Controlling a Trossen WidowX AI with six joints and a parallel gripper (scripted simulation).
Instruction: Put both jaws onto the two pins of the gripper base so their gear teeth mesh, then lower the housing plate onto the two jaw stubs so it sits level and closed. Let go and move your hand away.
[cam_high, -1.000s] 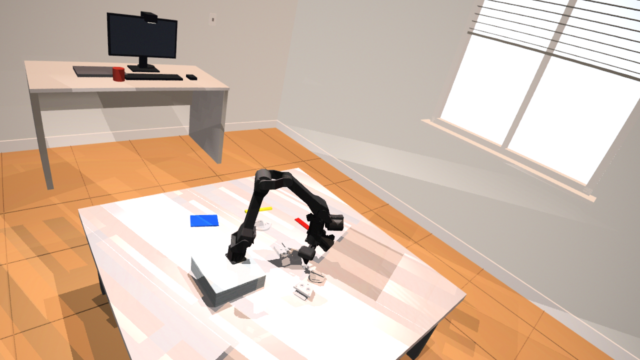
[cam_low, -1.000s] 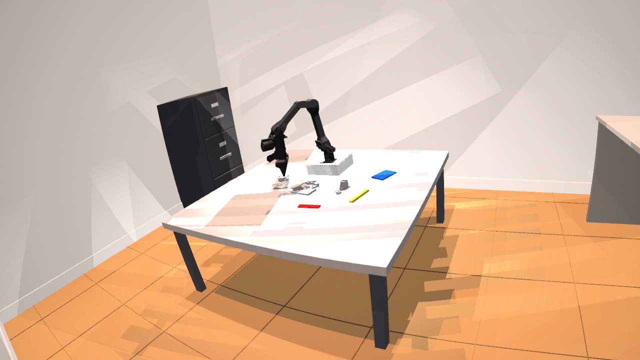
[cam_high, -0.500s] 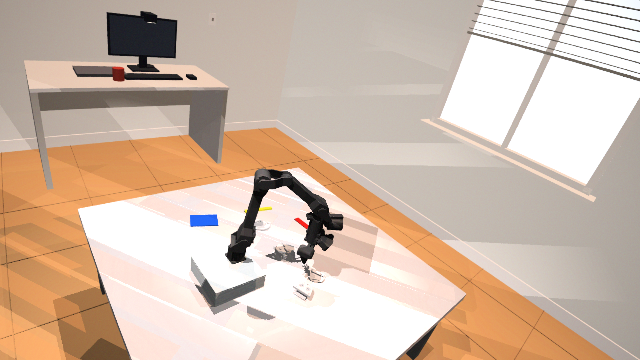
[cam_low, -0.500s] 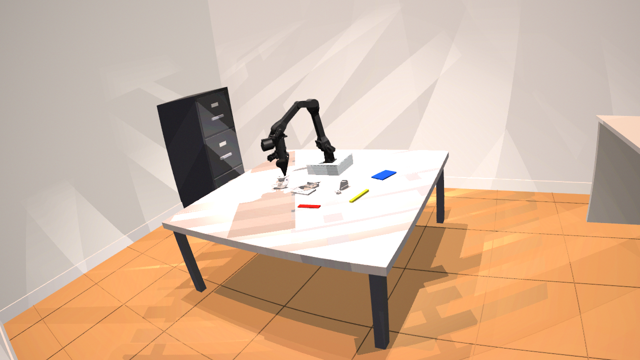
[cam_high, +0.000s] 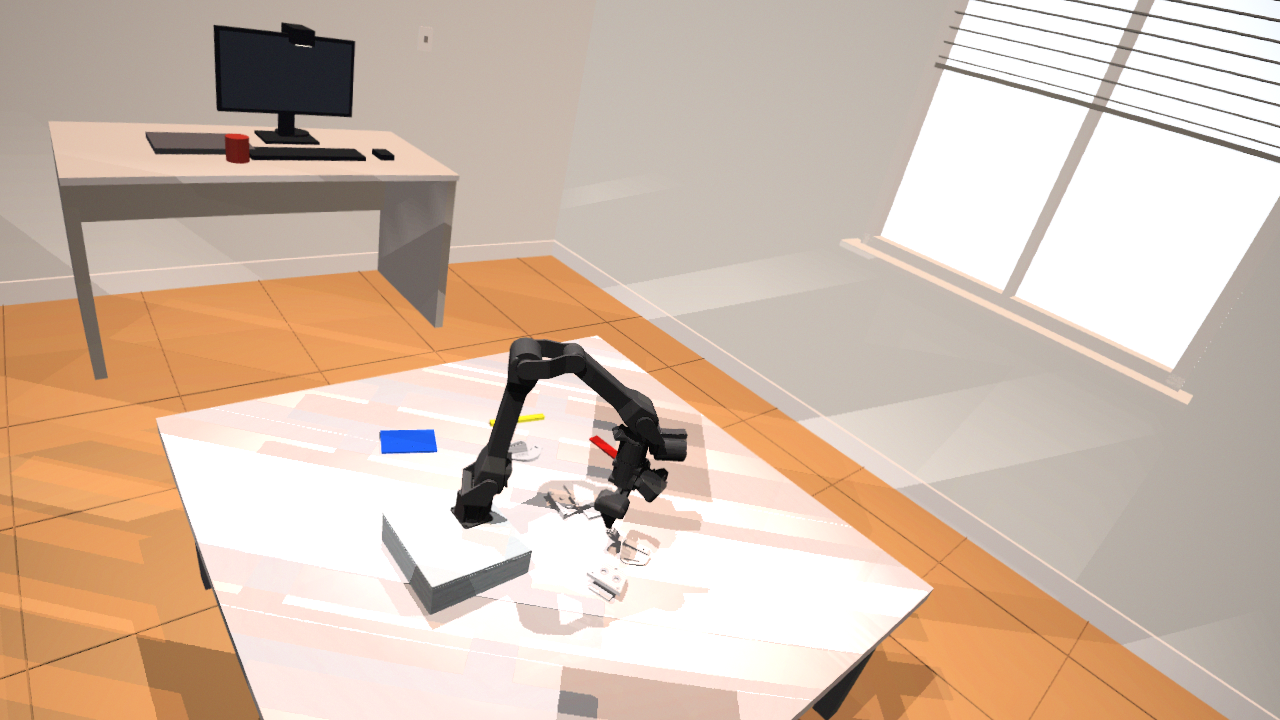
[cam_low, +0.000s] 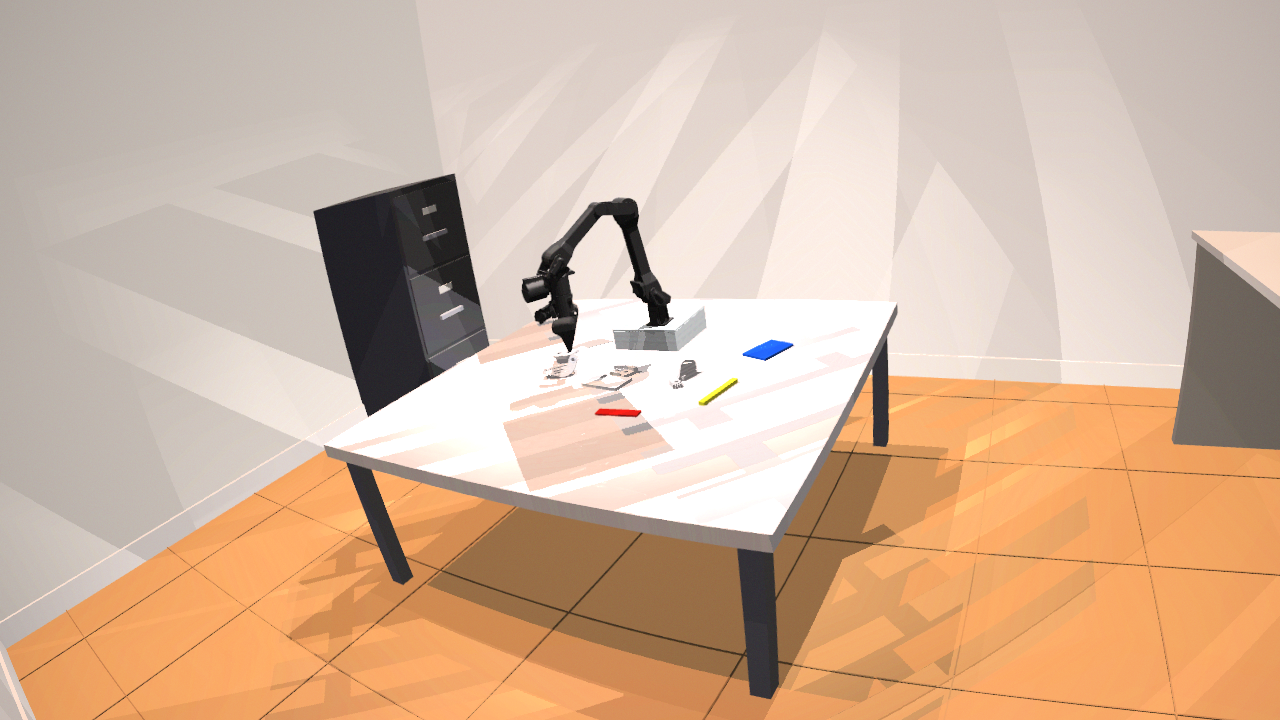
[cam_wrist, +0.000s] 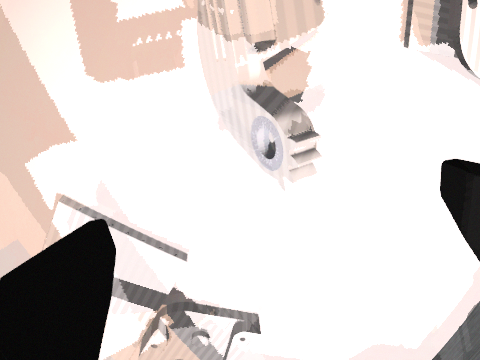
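Note:
My gripper (cam_high: 611, 527) (cam_low: 569, 349) (cam_wrist: 280, 207) is open and empty, low over the table. A pale jaw (cam_high: 636, 563) (cam_wrist: 300, 120) lies beneath and beyond the fingers; its toothed end and round hole show in the wrist view. The other jaw (cam_high: 528, 454) (cam_low: 687, 368) lies apart, near the arm. A pale part with two round features (cam_high: 605, 577) lies near the first jaw, partly seen at the wrist view's top right. Another flat pale part (cam_high: 572, 501) (cam_low: 608, 383) (cam_wrist: 125, 228) lies behind the gripper. Which is gripper base and which housing plate I cannot tell.
A red bar (cam_high: 603, 446) (cam_low: 617, 412), a yellow bar (cam_high: 528, 418) (cam_low: 718, 391) and a blue plate (cam_high: 408, 441) (cam_low: 768, 350) lie farther off on the table. The arm stands on a grey-white block (cam_high: 474, 573) (cam_low: 646, 339). Glare washes out much of the wrist view.

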